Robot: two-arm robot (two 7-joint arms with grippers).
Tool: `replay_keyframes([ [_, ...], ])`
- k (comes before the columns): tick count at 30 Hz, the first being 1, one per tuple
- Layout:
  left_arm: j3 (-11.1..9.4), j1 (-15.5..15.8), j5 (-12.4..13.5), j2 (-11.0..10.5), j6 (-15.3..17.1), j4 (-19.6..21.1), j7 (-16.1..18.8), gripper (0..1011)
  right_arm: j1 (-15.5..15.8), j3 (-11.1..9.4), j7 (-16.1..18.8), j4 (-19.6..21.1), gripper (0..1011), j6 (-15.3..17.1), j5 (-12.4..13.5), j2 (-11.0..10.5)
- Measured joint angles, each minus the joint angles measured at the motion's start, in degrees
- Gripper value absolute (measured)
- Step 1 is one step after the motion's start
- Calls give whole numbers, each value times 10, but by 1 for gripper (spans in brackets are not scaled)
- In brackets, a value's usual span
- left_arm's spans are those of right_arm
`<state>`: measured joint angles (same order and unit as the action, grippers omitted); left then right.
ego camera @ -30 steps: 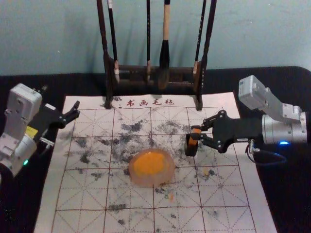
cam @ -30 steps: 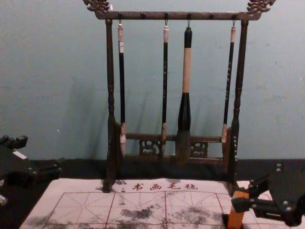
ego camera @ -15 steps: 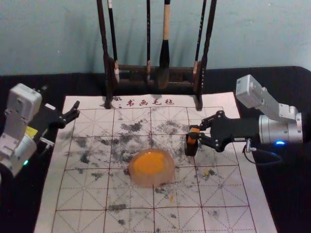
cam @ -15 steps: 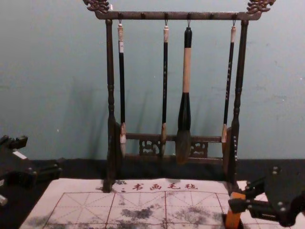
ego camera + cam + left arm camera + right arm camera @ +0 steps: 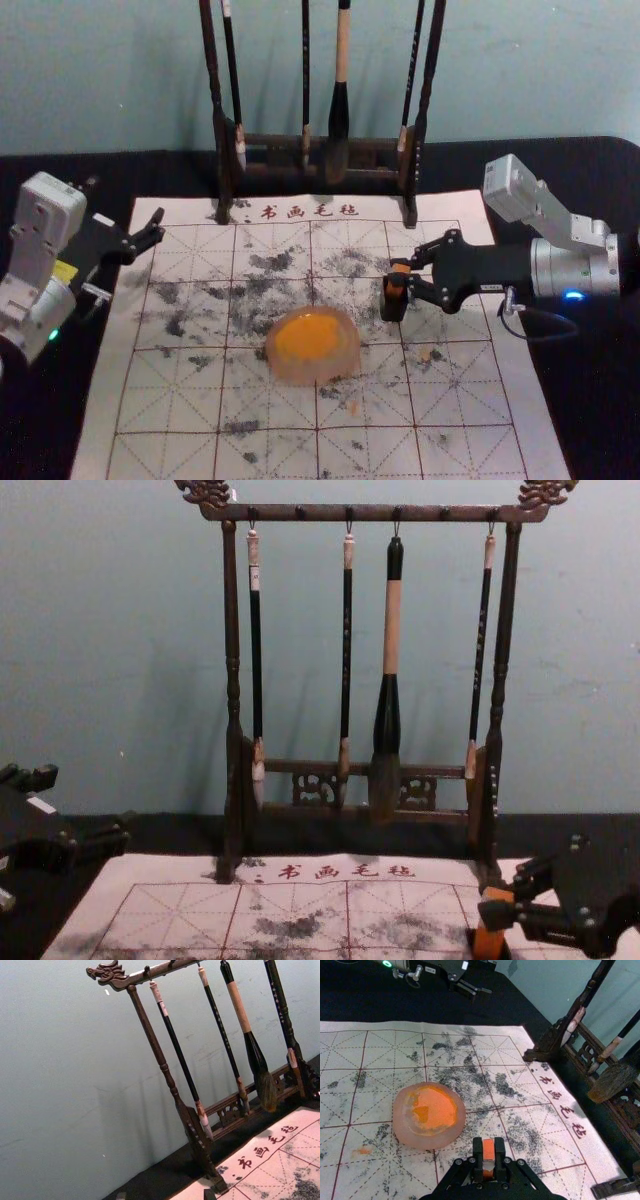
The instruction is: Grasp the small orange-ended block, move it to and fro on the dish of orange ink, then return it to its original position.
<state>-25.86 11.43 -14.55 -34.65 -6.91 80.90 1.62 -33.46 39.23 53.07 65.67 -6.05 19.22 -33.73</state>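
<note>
In the head view my right gripper is shut on the upright orange-ended block, right of and beyond the ink dish. The block's lower part meets a small black holder; how deep it sits I cannot tell. The right wrist view has the gripper with its fingertips against both sides of the block, the dish lying apart from it. My left gripper is parked, open, over the mat's far left edge; its tips also show in the left wrist view.
A dark wooden rack with hanging brushes stands at the mat's far edge. The white mat has black smudges and a few orange marks. Black cloth surrounds it.
The right gripper and the block have shifted slightly left, and in the chest view they sit a little lower. The block looks more upright. The left arm has stayed still.
</note>
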Motion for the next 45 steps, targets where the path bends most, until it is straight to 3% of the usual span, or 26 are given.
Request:
replay_keyframes([
  [19, 0, 0, 0, 0, 0, 0, 0, 1001, 0, 0, 0, -2, 145, 2, 0, 1],
  [33, 0, 0, 0, 0, 0, 0, 0, 1002, 0, 0, 0, -2, 543, 2, 0, 1],
  [35, 0, 0, 0, 0, 0, 0, 0, 1001, 0, 0, 0, -2, 645, 2, 0, 1],
  [39, 0, 0, 0, 0, 0, 0, 0, 1001, 0, 0, 0, -1, 722, 2, 0, 1],
  [42, 0, 0, 0, 0, 0, 0, 0, 1001, 0, 0, 0, -1, 852, 2, 0, 1],
  [45, 0, 0, 0, 0, 0, 0, 0, 1001, 6, -7, -1, 4, 920, -6, 10, 1],
])
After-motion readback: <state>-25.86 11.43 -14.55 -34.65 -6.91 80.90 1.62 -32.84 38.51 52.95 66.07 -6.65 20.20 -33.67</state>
